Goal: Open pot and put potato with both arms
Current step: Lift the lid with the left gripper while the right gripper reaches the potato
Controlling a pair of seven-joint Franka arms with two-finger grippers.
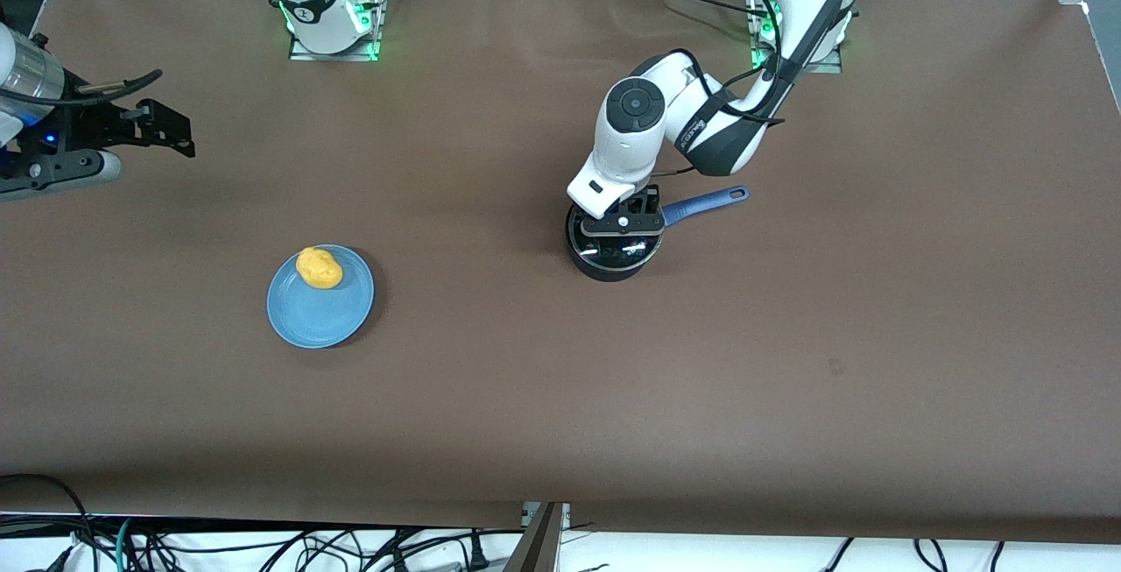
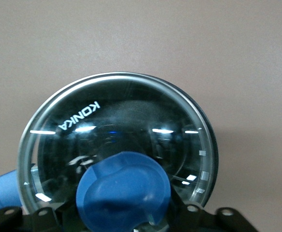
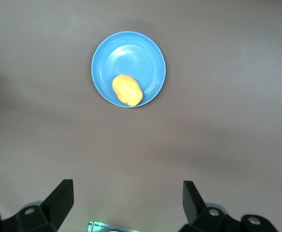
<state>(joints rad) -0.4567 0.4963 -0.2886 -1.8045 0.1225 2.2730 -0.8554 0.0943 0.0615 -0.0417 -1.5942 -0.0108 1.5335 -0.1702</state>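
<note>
The black pot (image 1: pixel 604 267) with its blue handle (image 1: pixel 708 203) stands mid-table, toward the left arm's end. Its glass lid (image 2: pixel 117 121) sits on it. My left gripper (image 1: pixel 623 234) is down on the lid and closing on the blue knob (image 2: pixel 124 191). The handle also shows in the left wrist view (image 2: pixel 0 195). The yellow potato (image 1: pixel 319 267) lies on a light-blue plate (image 1: pixel 320 314) toward the right arm's end. My right gripper (image 1: pixel 171 134) hangs open and empty, high over the table's edge at that end. Its wrist view shows the potato (image 3: pixel 127 90) and the plate (image 3: pixel 131 50) from above.
The brown table (image 1: pixel 560 397) is bare apart from the pot and the plate. The arm bases (image 1: pixel 331 24) with green lights stand along the edge farthest from the front camera. Cables lie off the near edge.
</note>
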